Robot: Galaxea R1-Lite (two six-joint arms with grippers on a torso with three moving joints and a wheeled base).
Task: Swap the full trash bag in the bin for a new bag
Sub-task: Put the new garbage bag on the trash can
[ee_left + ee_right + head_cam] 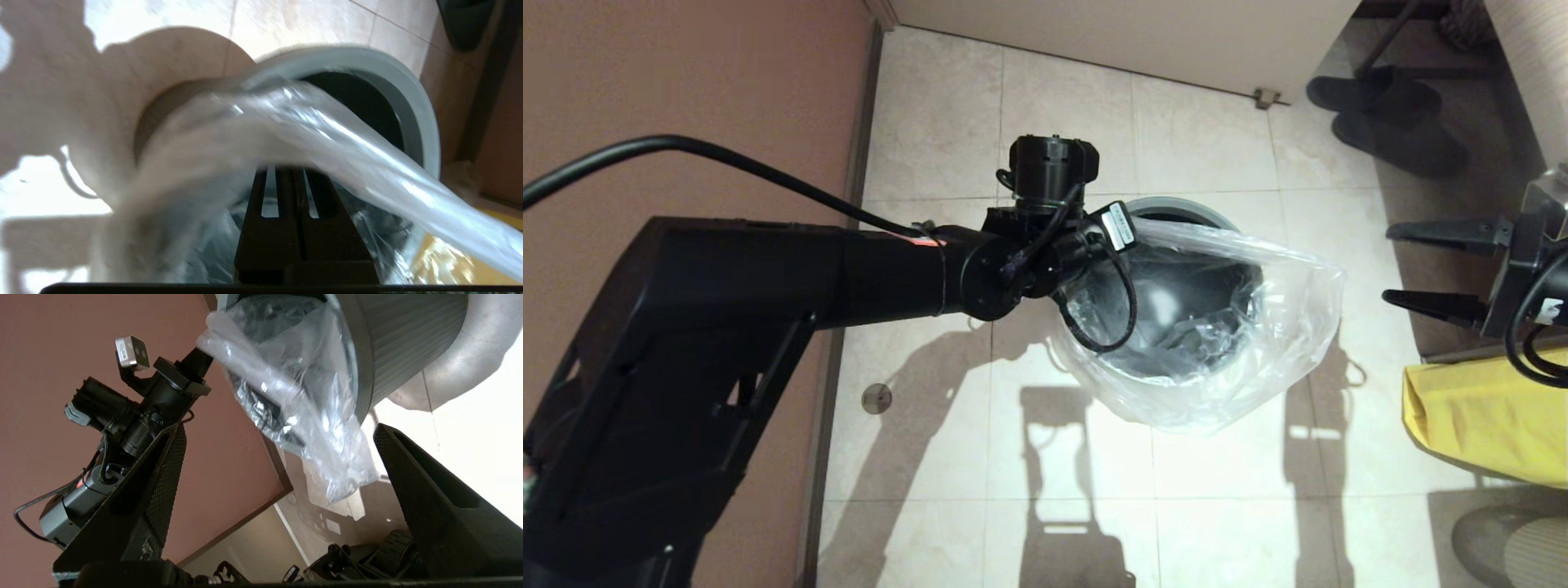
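1. While the thin, clear, crinkly new bag (1241, 343) hung half over the round dark grey bin (1176, 211) on the tiled floor (947, 441), the left gripper (291, 185) sat inside the bin's mouth, jaws together on a fold, likely anchoring that edge.
2. The right gripper (1433, 269) stood well apart beside the bag's far side, fingers (433, 498) spread wide and empty, probably ready to pull that loose edge across the rim.

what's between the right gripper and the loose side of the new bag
Nothing visible. The right gripper hangs open, clear of the new bag, with only bare floor in the gap. The bag's loose edge flares out past the bin rim toward it. The left gripper is shut on the bag's other side.
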